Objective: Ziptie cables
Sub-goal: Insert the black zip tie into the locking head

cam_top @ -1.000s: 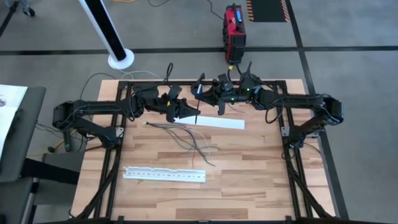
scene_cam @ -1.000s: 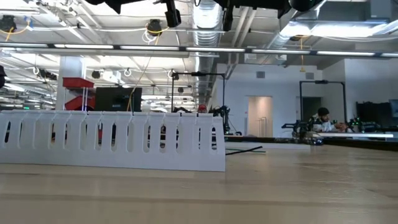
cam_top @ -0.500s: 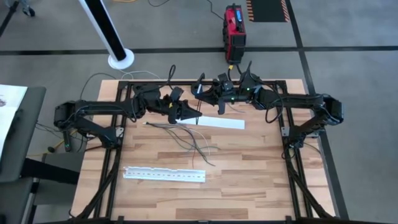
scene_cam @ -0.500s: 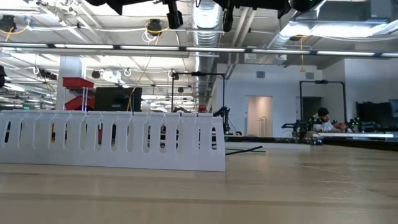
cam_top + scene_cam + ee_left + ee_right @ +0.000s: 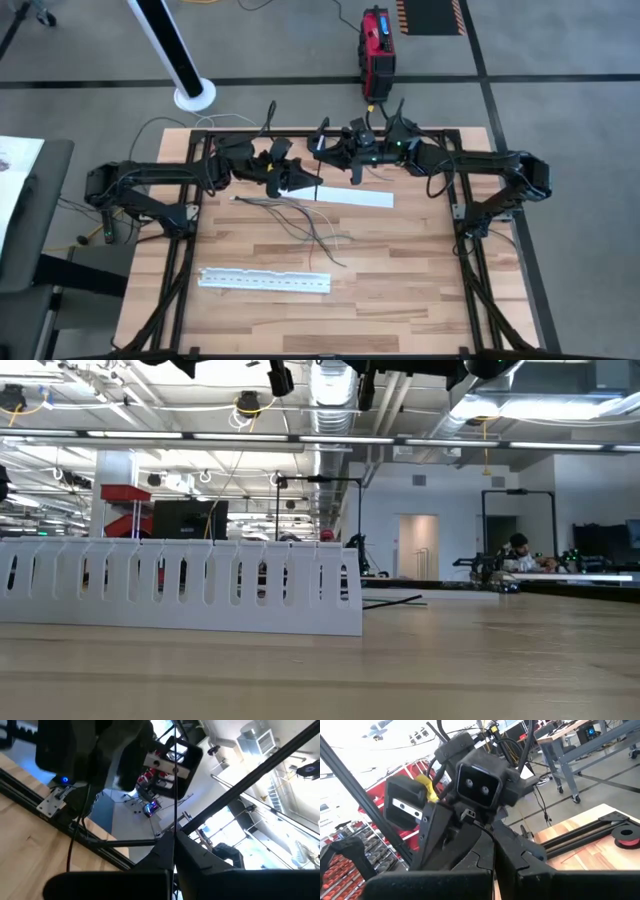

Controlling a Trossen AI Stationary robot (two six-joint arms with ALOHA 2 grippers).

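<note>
The cables, thin grey and dark wires, lie in a loose bunch on the wooden table, touched by neither gripper. One dark wire also shows in the low view. Both grippers hover above the table's far part, facing each other. My left gripper is shut on a thin black ziptie, which runs out toward the right arm. My right gripper is shut as well, and a thin black strip leads from its tips toward the left arm. My left gripper pinches the black ziptie between its two shut fingers, at the point where the strip leaves their tips. The strip runs straight on past the fingers, clear of the table. My right gripper has a thin black strip coming out between its shut fingertips. Whether it is the same ziptie I cannot tell. The strip hangs in the air, clear of the table.
A flat white strip lies under the grippers. A white perforated strip lies nearer the front and fills the low view's left. A black frame borders the table. A person sits far off.
My left gripper has risen a little. The cables and the white strips have stayed where they were.
</note>
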